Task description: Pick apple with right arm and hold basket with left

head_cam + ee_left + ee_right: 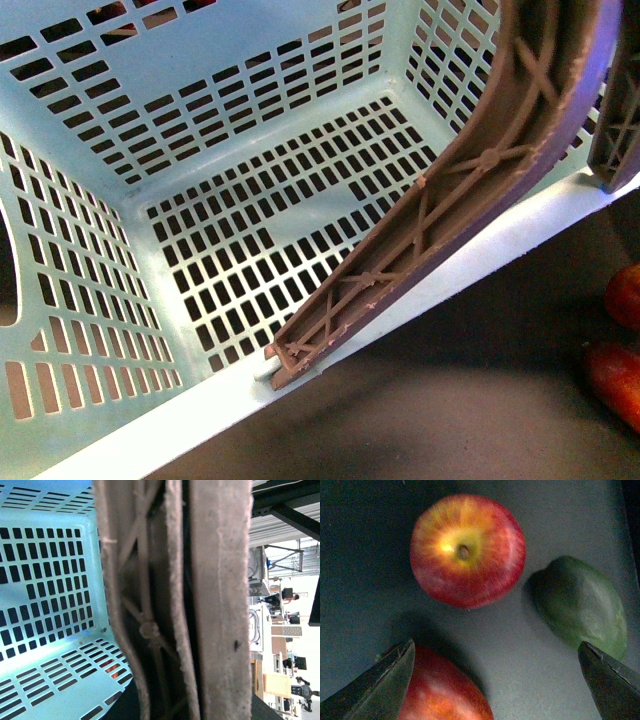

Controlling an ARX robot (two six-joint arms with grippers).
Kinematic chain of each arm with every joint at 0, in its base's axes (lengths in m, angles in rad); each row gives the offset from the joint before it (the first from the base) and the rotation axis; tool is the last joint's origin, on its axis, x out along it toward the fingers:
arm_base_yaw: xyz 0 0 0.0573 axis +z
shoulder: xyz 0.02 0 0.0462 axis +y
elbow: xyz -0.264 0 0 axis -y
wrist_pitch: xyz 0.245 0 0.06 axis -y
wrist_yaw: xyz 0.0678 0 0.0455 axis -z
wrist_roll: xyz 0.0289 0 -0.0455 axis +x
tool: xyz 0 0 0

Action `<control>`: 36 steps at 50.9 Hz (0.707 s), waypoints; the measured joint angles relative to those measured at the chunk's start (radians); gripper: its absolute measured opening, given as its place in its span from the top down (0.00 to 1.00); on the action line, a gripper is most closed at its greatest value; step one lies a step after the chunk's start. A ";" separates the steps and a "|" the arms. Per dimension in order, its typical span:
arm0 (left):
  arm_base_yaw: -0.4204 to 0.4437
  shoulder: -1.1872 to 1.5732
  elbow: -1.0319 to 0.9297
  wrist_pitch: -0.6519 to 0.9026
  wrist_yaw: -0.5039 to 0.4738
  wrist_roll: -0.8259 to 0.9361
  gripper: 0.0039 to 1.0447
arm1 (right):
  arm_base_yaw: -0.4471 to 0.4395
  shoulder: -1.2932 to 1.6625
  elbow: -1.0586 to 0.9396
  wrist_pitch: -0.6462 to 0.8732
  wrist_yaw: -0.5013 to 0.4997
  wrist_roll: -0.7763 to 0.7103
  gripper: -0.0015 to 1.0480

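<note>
**Right jaws wide above the apple, basket handle close to the left wrist**

Front view: the basket (pixel 120 170) fills the frame, tilted, with a brown handle (pixel 470 190) slanting across its open top. Neither arm shows. Outside the rim, on the dark table (pixel 440 400), sit two cropped red fruits (pixel 624 296); which of them is the apple cannot be told here.

Left wrist view: the camera sits very close to the ribbed handle (pixel 150 605), which runs through the middle of the picture with the basket's slotted wall (pixel 50 580) beside it. The left gripper's fingertips show at the bottom edge, with the handle between them.

Right wrist view: the right gripper (pixel 496 647) points down at the table (pixel 360 580), jaws wide and empty. The apple (pixel 467 550) lies stem up just beyond the fingertips, touching neither. A darker red fruit (pixel 442 692) sits partly behind one finger (pixel 385 685), and a green fruit (pixel 582 605) lies just ahead of the other.
</note>
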 joint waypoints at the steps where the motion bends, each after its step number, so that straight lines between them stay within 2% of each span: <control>1: 0.000 0.000 0.000 0.000 0.000 0.000 0.85 | 0.005 0.007 0.012 -0.004 0.002 0.000 0.08; 23: 0.000 0.000 0.000 0.000 0.000 0.000 0.85 | 0.042 0.168 0.278 -0.109 0.018 0.035 0.08; 36: 0.000 0.000 0.000 0.000 0.000 0.000 0.85 | 0.061 0.231 0.357 -0.145 0.021 0.040 0.08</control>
